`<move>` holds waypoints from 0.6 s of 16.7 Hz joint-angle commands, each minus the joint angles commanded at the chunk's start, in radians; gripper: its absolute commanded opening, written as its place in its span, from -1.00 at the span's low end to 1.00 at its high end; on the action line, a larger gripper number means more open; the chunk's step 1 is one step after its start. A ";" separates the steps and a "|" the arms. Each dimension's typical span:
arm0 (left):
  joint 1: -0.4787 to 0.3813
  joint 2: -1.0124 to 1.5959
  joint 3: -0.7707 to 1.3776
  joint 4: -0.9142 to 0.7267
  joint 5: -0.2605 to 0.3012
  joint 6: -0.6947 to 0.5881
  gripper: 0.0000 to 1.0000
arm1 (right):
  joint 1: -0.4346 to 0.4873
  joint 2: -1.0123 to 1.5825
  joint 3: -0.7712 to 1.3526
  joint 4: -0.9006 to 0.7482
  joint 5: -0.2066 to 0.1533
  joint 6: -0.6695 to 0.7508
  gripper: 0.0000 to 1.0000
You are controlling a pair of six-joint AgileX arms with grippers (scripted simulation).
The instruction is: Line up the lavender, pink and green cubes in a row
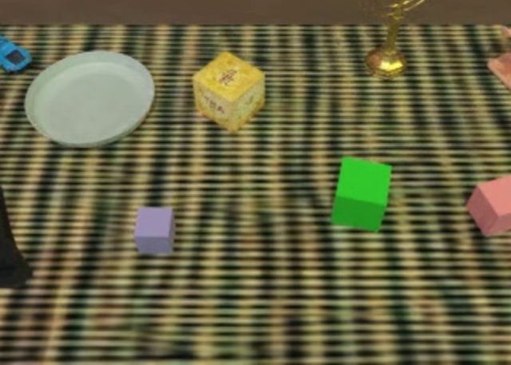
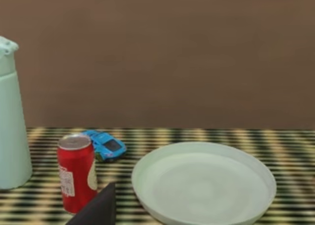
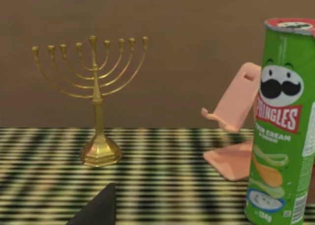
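The pale lavender cube [image 1: 154,230] rests left of centre in the top view. To its right, past the middle of the table, sits the larger bright green cube [image 1: 362,193]. The salmon pink cube [image 1: 493,205] lies at the right edge, partly cut off. The three cubes are far apart, and no gripper is near any of them. My left arm [image 1: 9,257] shows only as a dark shape at the left edge. My right arm is outside the top view; a dark tip of it [image 3: 98,209] appears in the right wrist view.
A yellow "TEA" cube [image 1: 228,90] stands at the back centre, with a pale green plate [image 1: 89,97] to its left. Also at the back are a blue toy car [image 1: 12,55], a gold menorah [image 1: 386,61], a pink phone stand [image 3: 235,136], a Pringles can [image 3: 284,121], a red can [image 2: 76,172] and a pale jug [image 2: 11,121].
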 joint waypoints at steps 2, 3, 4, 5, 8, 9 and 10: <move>0.000 0.000 0.000 0.000 0.000 0.000 1.00 | 0.000 0.000 0.000 0.000 0.000 0.000 1.00; -0.002 0.010 0.010 -0.007 0.000 -0.003 1.00 | 0.000 0.000 0.000 0.000 0.000 0.000 1.00; -0.007 0.031 0.029 -0.020 0.000 -0.008 1.00 | 0.000 0.000 0.000 0.000 0.000 0.000 1.00; -0.015 0.062 0.057 -0.039 0.000 -0.015 1.00 | 0.000 0.000 0.000 0.000 0.000 0.000 1.00; -0.051 0.219 0.188 -0.128 0.000 -0.050 1.00 | 0.000 0.000 0.000 0.000 0.000 0.000 1.00; -0.067 0.293 0.243 -0.167 0.000 -0.064 1.00 | 0.000 0.000 0.000 0.000 0.000 0.000 1.00; -0.084 0.376 0.303 -0.209 0.001 -0.079 1.00 | 0.000 0.000 0.000 0.000 0.000 0.000 1.00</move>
